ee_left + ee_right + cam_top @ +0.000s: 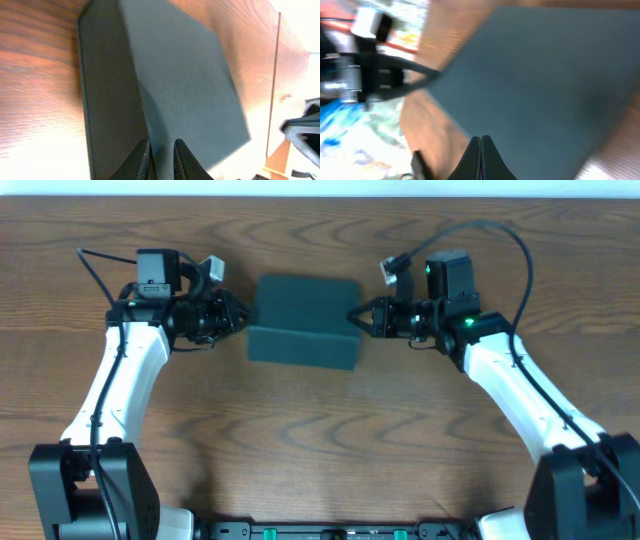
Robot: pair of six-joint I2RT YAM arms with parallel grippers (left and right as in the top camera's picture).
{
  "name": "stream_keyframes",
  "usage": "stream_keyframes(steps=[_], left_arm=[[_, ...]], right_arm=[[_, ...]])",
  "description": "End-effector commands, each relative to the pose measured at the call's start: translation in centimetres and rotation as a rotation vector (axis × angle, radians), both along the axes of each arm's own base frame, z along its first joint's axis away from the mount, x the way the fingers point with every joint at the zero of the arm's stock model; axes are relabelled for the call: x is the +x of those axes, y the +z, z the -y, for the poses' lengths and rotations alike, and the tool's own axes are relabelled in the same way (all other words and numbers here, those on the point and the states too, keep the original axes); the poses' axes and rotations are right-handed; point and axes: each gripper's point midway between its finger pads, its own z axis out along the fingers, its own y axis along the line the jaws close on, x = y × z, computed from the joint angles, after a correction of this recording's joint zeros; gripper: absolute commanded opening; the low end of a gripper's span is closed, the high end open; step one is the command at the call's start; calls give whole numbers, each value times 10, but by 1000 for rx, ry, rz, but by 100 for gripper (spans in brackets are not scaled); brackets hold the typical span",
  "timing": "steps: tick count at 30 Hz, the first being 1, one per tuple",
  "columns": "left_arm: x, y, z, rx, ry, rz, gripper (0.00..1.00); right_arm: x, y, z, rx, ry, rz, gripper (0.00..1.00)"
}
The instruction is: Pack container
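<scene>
The container (305,320) is a dark teal-green box with a plain matte lid, lying mid-table between my two arms. My left gripper (243,316) is at its left end. In the left wrist view the fingers (161,159) are a narrow gap apart, resting against the left end of the container (170,85), with teal surface between them. My right gripper (356,318) is at the right end. In the right wrist view its fingers (481,150) are pressed fully together, with their tip against the container (545,80).
The wooden table (320,450) runs all around the box. Its far edge (320,197) lies just behind both arms. The left arm's black gripper (375,75) shows across the box in the right wrist view.
</scene>
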Motion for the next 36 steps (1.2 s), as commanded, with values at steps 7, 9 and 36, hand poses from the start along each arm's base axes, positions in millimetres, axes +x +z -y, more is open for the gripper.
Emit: stream_keyframes(steps=[7, 9, 36], left_arm=[[-8, 21, 14, -72, -40, 4, 16], [-8, 16, 10, -40, -30, -4, 16], [2, -53, 42, 96, -106, -73, 6]], right_arm=[[-11, -1, 11, -23, 27, -37, 3], [-15, -12, 19, -70, 17, -66, 10], [-37, -144, 55, -537, -276, -200, 1]])
